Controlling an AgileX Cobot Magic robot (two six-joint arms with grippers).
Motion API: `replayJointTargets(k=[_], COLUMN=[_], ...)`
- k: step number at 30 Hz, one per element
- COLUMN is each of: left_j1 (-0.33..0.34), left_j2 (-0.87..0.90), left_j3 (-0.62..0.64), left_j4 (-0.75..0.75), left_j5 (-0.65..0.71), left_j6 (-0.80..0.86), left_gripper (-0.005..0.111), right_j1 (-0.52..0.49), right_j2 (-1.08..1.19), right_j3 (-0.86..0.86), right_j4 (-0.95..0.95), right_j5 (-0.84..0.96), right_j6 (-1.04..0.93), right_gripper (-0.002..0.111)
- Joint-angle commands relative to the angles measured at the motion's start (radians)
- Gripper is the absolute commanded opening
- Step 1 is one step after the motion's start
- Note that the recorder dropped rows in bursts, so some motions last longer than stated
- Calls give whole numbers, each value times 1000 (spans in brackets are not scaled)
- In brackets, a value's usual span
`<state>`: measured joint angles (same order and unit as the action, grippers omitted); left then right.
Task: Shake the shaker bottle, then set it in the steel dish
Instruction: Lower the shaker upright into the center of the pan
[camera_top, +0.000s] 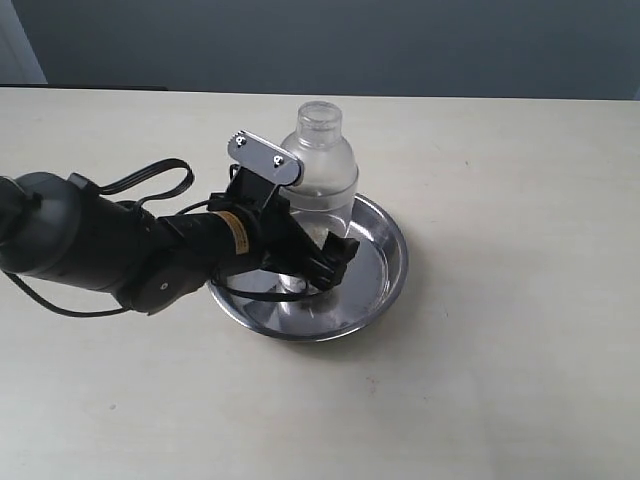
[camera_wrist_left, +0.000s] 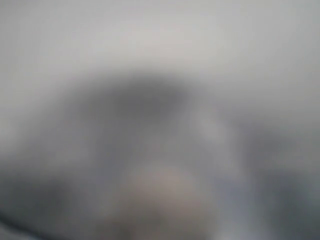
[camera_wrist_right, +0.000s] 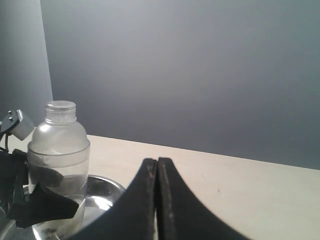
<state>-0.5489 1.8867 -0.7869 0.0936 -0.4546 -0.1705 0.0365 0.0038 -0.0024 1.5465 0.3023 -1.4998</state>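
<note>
As it stands in steel dish (camera_top: 385, 255), shaker bottle (camera_top: 322, 170) frosted, domed, round-capped

Matte black left arm (camera_top: 90, 235): bulky rounded housing, narrowing to a slimmer wrist. Thin black cables (camera_top: 150, 180) loop off its far side; one more trails under the near side. Small yellow label band (camera_top: 232, 228) with dark print on the wrist. Silver oblong metal plate (camera_top: 265, 158), two screws, above the black left gripper (camera_top: 322, 262). Black right gripper (camera_wrist_right: 157, 200): two straight, tapering jaws.
</note>
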Motion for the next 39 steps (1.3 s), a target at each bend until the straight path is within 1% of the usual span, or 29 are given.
replayJointTargets(k=[1, 5, 13, 27, 33, 39], left_j1=[-2, -2, -2, -2, -2, -2], left_j2=[-29, -49, -59, -106, -108, -123], left_j3=[2, 2, 2, 2, 2, 2], left_j4=[-10, -12, -12, -12, -12, -3], left_j5=[10, 40, 180, 228, 293, 393], left_j6=[-5, -5, -5, -5, -5, -5], left_gripper=[97, 97, 97, 97, 97, 97], right_j1=[4, 4, 4, 4, 4, 4], right_j2=[-4, -4, -4, -4, -4, -4], right_j3=[2, 2, 2, 2, 2, 2], right_j4=[-1, -1, -1, -1, -1, -1], right_j5=[1, 1, 1, 1, 1, 1], right_j6=[1, 1, 1, 1, 1, 1], right_gripper=[-1, -1, -1, -1, -1, -1])
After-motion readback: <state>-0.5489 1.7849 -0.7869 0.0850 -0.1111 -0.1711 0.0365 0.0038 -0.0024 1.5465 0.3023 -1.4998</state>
